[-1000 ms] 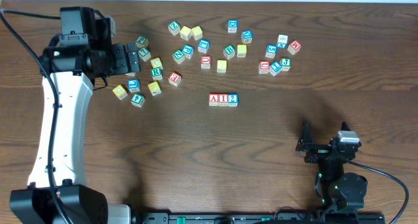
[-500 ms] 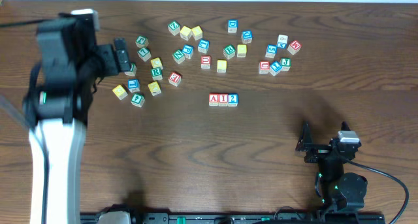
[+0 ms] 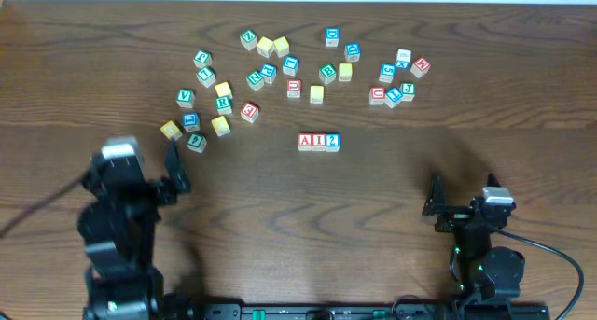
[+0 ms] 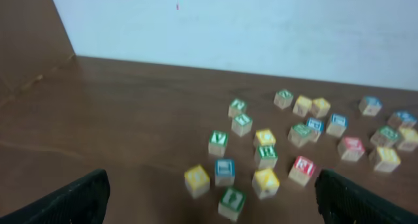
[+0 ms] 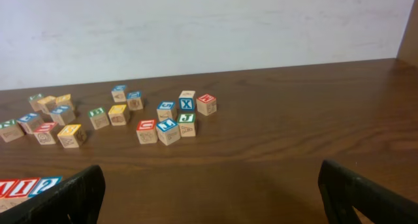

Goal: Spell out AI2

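Tabletop (image 3: 280, 236) carries blocks A (image 3: 305, 142), I (image 3: 319, 142), 2 (image 3: 332, 142) in line; left gripper (image 3: 175, 169), right gripper (image 3: 434, 201) gape empty; we park well clear.

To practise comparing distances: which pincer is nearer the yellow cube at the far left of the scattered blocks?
Left. In the overhead view the left pincer lies just below the yellow cube; the right pincer is far off to the lower right.
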You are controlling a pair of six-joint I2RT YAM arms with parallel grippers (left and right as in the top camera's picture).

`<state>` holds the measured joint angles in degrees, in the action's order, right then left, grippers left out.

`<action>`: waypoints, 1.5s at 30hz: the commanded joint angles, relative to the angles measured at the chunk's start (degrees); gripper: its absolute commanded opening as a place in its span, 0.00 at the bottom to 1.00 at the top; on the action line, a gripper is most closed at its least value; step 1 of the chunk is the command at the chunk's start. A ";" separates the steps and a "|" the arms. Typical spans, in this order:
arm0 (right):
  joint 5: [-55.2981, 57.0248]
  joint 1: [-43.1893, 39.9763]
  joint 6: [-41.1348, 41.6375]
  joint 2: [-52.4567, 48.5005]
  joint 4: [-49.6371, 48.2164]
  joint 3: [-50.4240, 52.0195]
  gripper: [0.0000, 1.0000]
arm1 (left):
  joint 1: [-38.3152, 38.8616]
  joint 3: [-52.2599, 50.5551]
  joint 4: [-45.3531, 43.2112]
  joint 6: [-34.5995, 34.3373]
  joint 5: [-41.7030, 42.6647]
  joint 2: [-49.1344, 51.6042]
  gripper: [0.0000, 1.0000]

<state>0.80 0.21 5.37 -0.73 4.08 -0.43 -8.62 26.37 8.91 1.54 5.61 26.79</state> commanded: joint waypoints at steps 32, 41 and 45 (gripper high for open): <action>-0.35 -0.15 -0.74 0.35 0.22 0.11 0.99 | 2.16 -26.14 -5.16 5.73 -0.90 -26.67 0.99; -0.35 -0.15 -0.74 0.35 0.22 0.11 0.99 | 2.16 -26.14 -5.16 5.73 -0.90 -26.51 0.99; -0.33 -0.15 -0.74 0.35 0.22 0.11 0.99 | 2.16 -26.14 -5.16 5.70 -0.90 -26.51 0.99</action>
<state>0.82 0.21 5.37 -0.73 4.05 -0.43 -6.63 1.21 1.74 6.26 4.54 0.58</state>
